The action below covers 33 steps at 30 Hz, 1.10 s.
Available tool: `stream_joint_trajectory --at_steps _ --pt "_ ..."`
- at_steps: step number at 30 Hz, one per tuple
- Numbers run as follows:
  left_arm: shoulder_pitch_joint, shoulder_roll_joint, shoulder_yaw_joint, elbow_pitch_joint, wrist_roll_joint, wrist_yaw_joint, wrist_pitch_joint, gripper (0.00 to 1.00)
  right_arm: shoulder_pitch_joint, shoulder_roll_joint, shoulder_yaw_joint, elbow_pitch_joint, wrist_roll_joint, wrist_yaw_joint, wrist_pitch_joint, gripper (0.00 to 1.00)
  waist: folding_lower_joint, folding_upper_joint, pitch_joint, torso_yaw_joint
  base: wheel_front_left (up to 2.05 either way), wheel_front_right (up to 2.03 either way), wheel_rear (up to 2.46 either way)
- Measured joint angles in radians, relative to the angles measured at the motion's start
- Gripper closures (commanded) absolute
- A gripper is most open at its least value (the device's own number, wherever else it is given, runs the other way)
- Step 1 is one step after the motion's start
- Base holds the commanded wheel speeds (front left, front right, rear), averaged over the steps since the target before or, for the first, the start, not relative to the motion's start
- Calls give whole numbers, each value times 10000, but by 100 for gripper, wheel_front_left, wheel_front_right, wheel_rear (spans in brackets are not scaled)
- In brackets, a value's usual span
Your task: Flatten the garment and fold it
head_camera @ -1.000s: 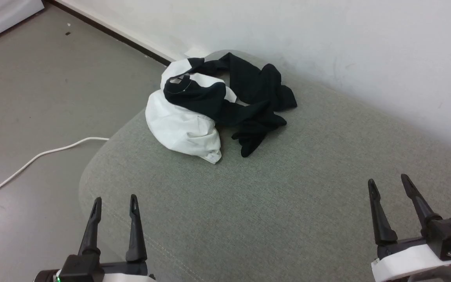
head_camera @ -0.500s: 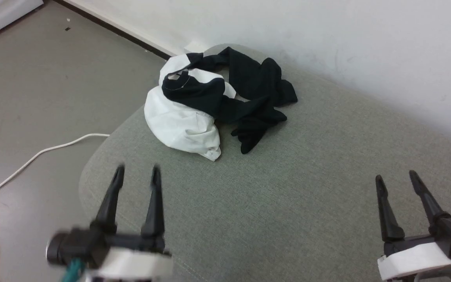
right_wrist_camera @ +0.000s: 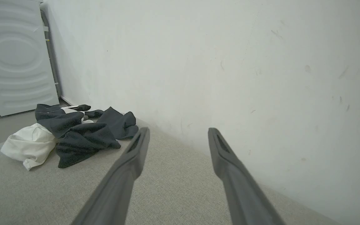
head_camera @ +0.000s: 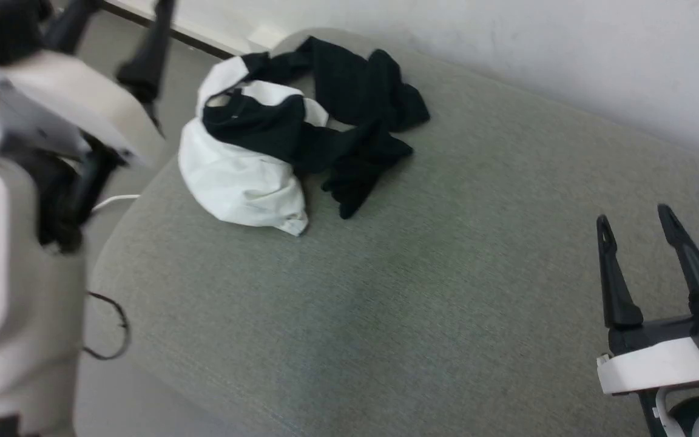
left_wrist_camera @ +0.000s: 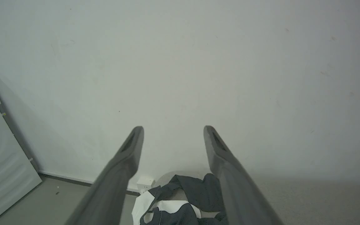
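Observation:
The garment (head_camera: 246,164) lies crumpled in a heap at the far left end of a grey cushion (head_camera: 446,273), white body in front and black sleeves (head_camera: 355,91) twisted behind. Raised at the upper left, my left gripper (head_camera: 122,9) stands open, left of the heap and above it, blurred. In the left wrist view the left gripper (left_wrist_camera: 173,129) points at the wall, with the garment (left_wrist_camera: 183,206) low between its fingers (left_wrist_camera: 120,165). My right gripper (head_camera: 633,215) hovers open over the cushion's right side, far from the cloth. The right wrist view shows the right gripper (right_wrist_camera: 179,130) empty and the garment (right_wrist_camera: 73,134) off to its left.
A white wall (head_camera: 507,48) runs right behind the cushion. Grey floor (head_camera: 119,388) lies to the left, with a white cable (head_camera: 116,200) and a thin black cable (head_camera: 113,328) near the cushion's edge. A white appliance (right_wrist_camera: 14,56) stands by the wall beyond the garment.
My left arm has swung up from the lower left to the upper left, beside the garment. The camera has shifted, so the whole scene sits higher and further left. Both grippers stay open.

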Motion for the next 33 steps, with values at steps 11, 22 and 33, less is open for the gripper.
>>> stream_joint_trajectory --at_steps 11,22,33 --pt "-2004 1402 153 3810 -1760 -90 3795 0 -526 15 119 -1321 -708 0 807 0 2 0 1558 -1365 0 0 0" --pt "-1260 1524 550 4788 -2594 784 5630 0 -707 -36 107 -2140 -1175 0 1331 0 0 0 2935 -2459 0 0 0" --pt "-474 1607 662 5018 -2504 1624 5933 0 -663 -155 238 -2585 -1168 0 1615 0 0 1 3489 -3095 0 0 0"
